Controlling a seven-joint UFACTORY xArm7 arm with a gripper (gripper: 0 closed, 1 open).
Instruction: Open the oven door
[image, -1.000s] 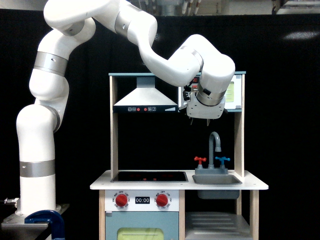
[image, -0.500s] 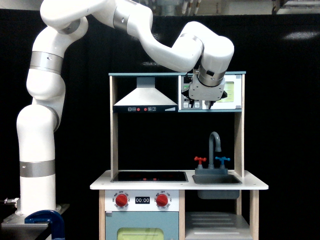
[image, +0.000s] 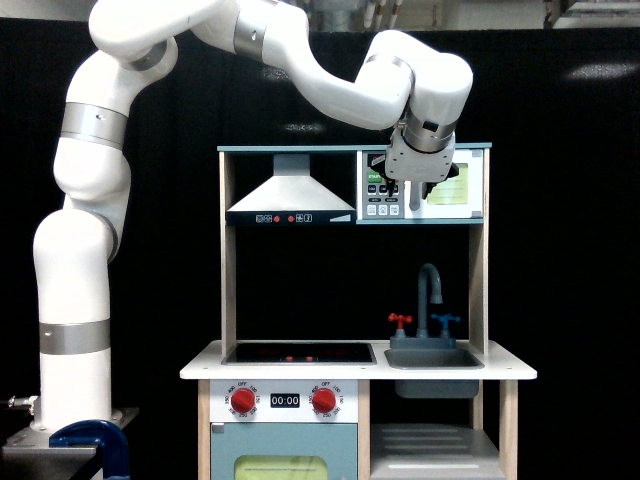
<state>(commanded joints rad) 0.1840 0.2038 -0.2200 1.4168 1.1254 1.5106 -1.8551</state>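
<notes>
Closest to me, low down, the toy kitchen's countertop (image: 205, 372) carries a hob on the side toward the arm's base and a sink (image: 433, 358) with a grey tap near its far-side corner; none of that is in play. Higher up and further back, the top shelf (image: 420, 219) of the kitchen holds what matters: the oven door (image: 452, 187), a small white panel with a pale yellow-green window, sits at that shelf's end away from the range hood (image: 290, 196), right up against the side post. The gripper (image: 418, 188) hangs in front of it, directly over the door's edge nearest the button panel (image: 377, 192). A grey vertical piece shows just below the wrist there; I would take it for the bar handle, whose long axis runs up and down, though it could be a finger. So door and handle lie straight behind the gripper, not beside it. Whether the jaws are spread or closed around the bar I cannot tell from here, since the wrist covers them
</notes>
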